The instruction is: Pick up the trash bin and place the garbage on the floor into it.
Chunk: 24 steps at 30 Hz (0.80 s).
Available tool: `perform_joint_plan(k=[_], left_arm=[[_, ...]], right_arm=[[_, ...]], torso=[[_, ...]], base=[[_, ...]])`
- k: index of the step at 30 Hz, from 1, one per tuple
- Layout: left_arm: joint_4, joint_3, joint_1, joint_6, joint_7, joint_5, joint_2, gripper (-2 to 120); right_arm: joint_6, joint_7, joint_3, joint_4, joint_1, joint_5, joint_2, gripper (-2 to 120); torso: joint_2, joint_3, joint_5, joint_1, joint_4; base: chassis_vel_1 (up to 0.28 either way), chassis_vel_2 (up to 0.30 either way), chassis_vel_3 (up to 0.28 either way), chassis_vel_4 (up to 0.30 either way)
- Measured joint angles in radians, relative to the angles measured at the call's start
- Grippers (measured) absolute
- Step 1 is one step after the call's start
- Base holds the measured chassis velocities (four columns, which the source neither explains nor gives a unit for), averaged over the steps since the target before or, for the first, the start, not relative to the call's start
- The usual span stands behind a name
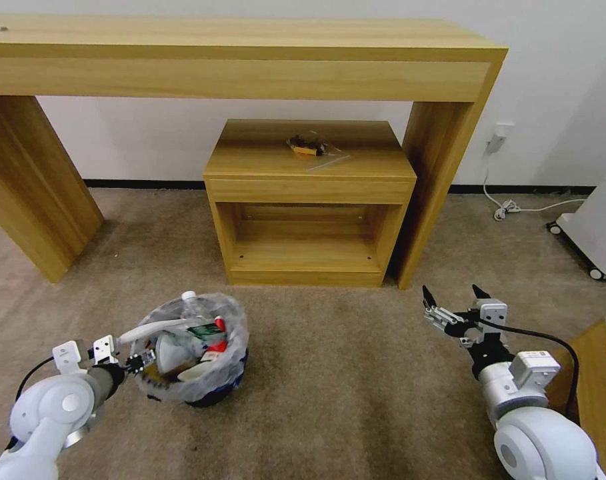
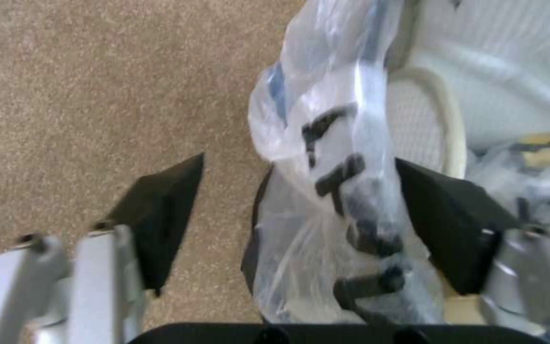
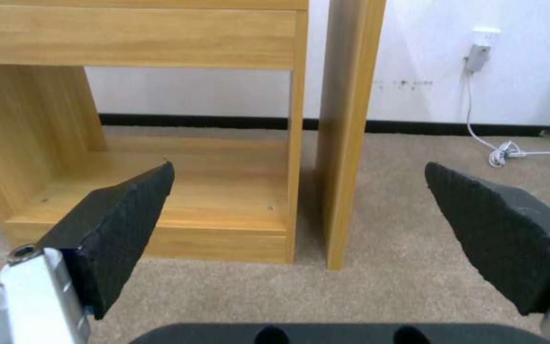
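Note:
The trash bin (image 1: 203, 393), dark, round and lined with a crinkled clear bag, stands on the beige floor (image 1: 349, 380) at the lower left. Garbage fills it: a white slipper (image 1: 173, 350), red pieces (image 1: 217, 347) and a clear bottle (image 1: 191, 301). My left gripper (image 1: 139, 362) is at the bin's near-left rim. In the left wrist view that gripper (image 2: 301, 157) is open, one finger outside over the carpet, the other inside by the slipper (image 2: 428, 119), with the bagged rim (image 2: 326, 215) between them. My right gripper (image 1: 451, 290) (image 3: 299, 165) hangs open and empty over bare carpet to the right.
A long wooden desk (image 1: 249, 60) spans the back wall, with a small open cabinet (image 1: 306, 200) under it that has a plastic packet (image 1: 313, 148) on top. A white cable (image 1: 516, 207) lies by the wall. A white wheeled unit (image 1: 599, 233) and a wooden surface (image 1: 599, 387) sit at right.

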Motion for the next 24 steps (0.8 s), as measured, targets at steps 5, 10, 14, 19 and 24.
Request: perform_joint_plan(k=[5,10,14,19,24], left_arm=[[-0.030,-0.021,0.009,-0.003,-0.004,-0.030,0.002,99],[-0.063,-0.049,0.030,-0.004,-0.007,-0.056,0.006,100],[-0.091,-0.076,0.046,-0.006,-0.015,-0.087,0.011,100],[-0.117,-0.104,0.062,-0.006,-0.016,-0.114,0.016,100],[-0.155,-0.155,0.091,-0.007,0.029,-0.123,0.016,100]], right_arm=[[0.000,0.000,-0.004,0.000,-0.002,0.000,0.001,100],[0.000,0.000,-0.004,0.000,-0.003,0.001,-0.002,100],[-0.001,0.000,-0.005,0.000,-0.002,0.001,-0.001,100],[-0.001,0.001,-0.005,0.001,0.000,0.004,-0.003,100],[-0.003,0.007,0.002,0.004,0.005,0.012,-0.009,100]], torso=[[0.000,0.000,0.0005,0.000,0.0000],[0.000,0.000,0.0006,0.000,0.0002],[0.000,0.000,0.0007,0.000,0.0002],[0.000,0.000,0.0008,0.000,0.0001],[0.000,0.000,0.0007,0.000,0.0002]], base=[[0.000,0.000,0.000,0.000],[0.000,0.000,0.000,0.000],[0.000,0.000,0.000,0.000],[0.000,0.000,0.000,0.000],[0.000,0.000,0.000,0.000]])
